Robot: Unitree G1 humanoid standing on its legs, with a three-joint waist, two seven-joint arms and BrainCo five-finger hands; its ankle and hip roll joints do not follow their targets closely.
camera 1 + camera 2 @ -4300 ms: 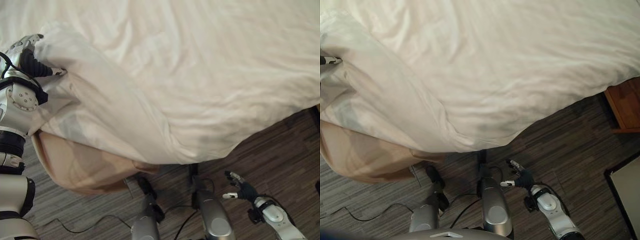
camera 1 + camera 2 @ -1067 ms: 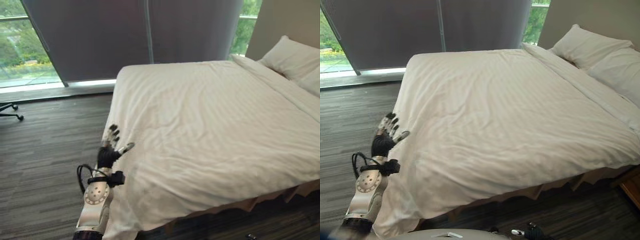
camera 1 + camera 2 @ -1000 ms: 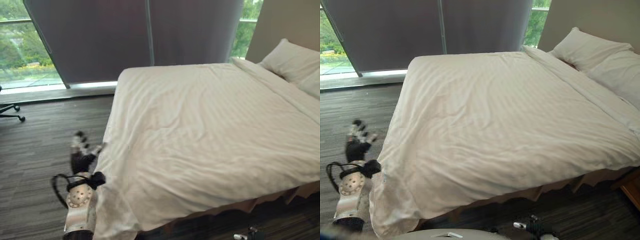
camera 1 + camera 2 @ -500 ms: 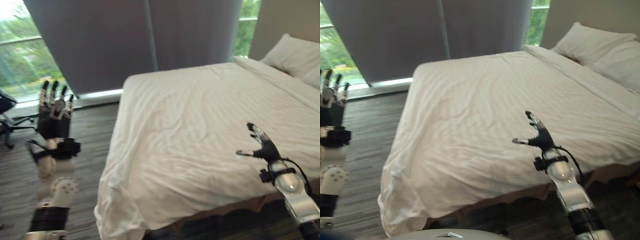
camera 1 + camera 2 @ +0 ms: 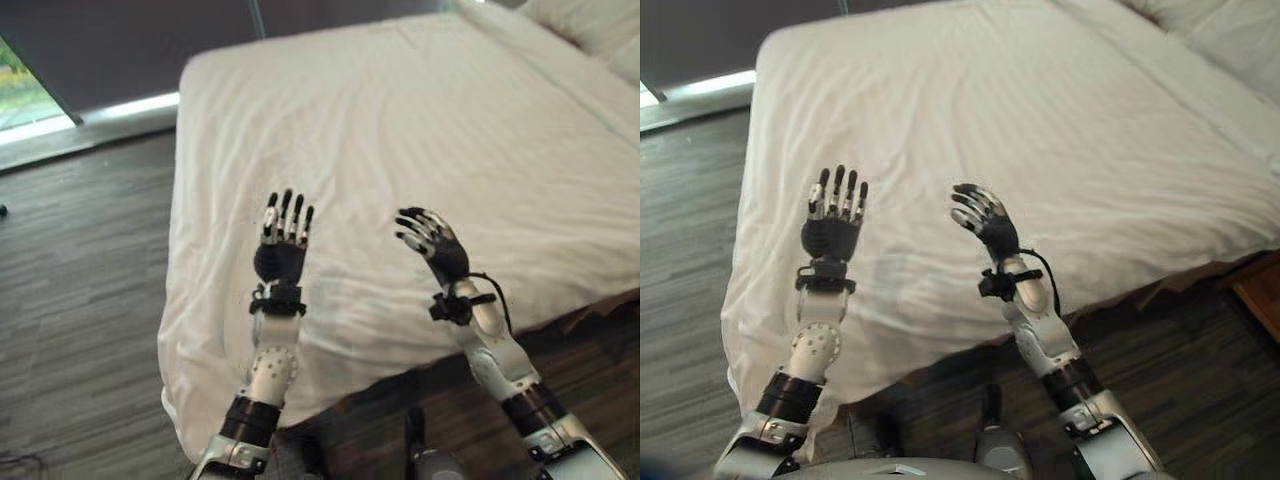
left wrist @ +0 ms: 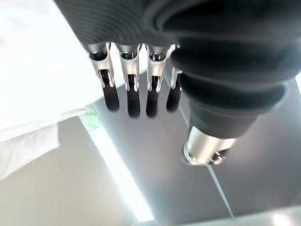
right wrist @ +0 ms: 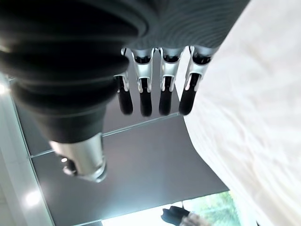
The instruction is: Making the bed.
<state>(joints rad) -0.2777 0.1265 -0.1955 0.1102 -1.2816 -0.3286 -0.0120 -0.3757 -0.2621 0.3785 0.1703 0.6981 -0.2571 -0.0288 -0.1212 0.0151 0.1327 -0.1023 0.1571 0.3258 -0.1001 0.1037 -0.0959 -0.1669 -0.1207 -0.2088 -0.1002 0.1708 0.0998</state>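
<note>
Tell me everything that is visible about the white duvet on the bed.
The white duvet looks like soft cotton with faint stripes. It lies spread flat over the bed, lightly wrinkled near the front, and hangs over the near edge and the corner toward the floor. The left hand and the right hand are raised in front of it with open fingers, holding nothing.

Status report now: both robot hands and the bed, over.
Left robot hand open, raised over the bed, holding nothing. Right robot hand open, raised alongside. White duvet spread flat over the bed, pillows at the head. Nothing in the way.

Both eye views look down on the bed (image 5: 420,130); wrist views look closely along raised fingers (image 6: 134,94).
</note>
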